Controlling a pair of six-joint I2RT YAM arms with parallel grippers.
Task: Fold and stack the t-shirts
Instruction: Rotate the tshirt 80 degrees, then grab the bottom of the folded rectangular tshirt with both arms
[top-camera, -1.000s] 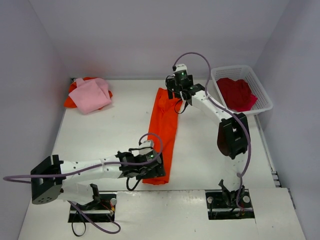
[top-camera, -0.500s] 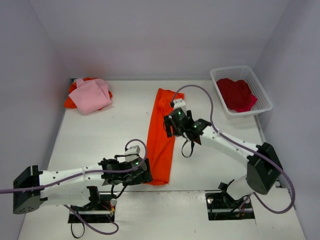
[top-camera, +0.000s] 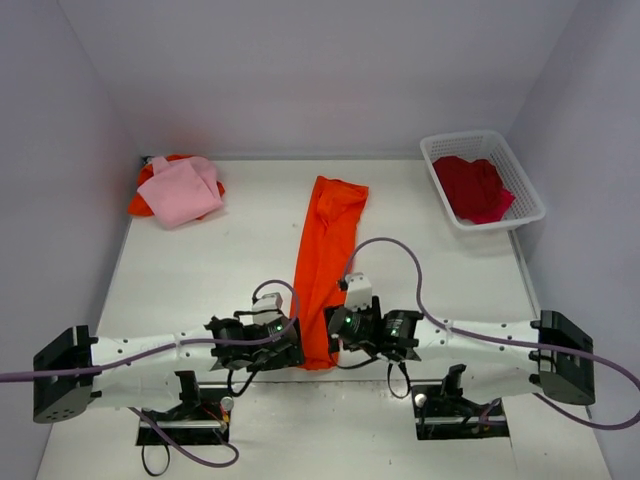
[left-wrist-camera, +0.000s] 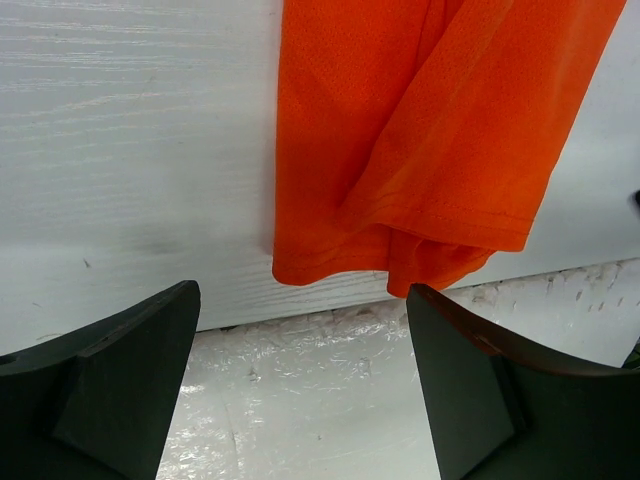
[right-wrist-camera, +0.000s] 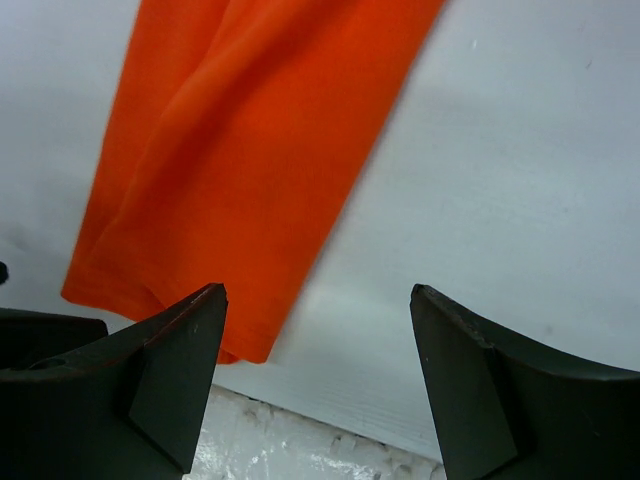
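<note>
The orange shirt (top-camera: 325, 265) lies on the table (top-camera: 200, 270) as a long folded strip. Both jaws stand wide and empty, flanking its near hem (left jaws by the left corner, right jaws by the right). The crosswise fold looks next: each must pinch its corner and carry it toward the collar.

I see a white desk (top-camera: 200, 260). A long folded orange t-shirt (top-camera: 325, 260) lies mid-desk, its near end by the front edge. Far left corner: pink t-shirt (top-camera: 180, 190) atop orange cloth (top-camera: 138, 205). Far right: white basket (top-camera: 500, 221).
</note>
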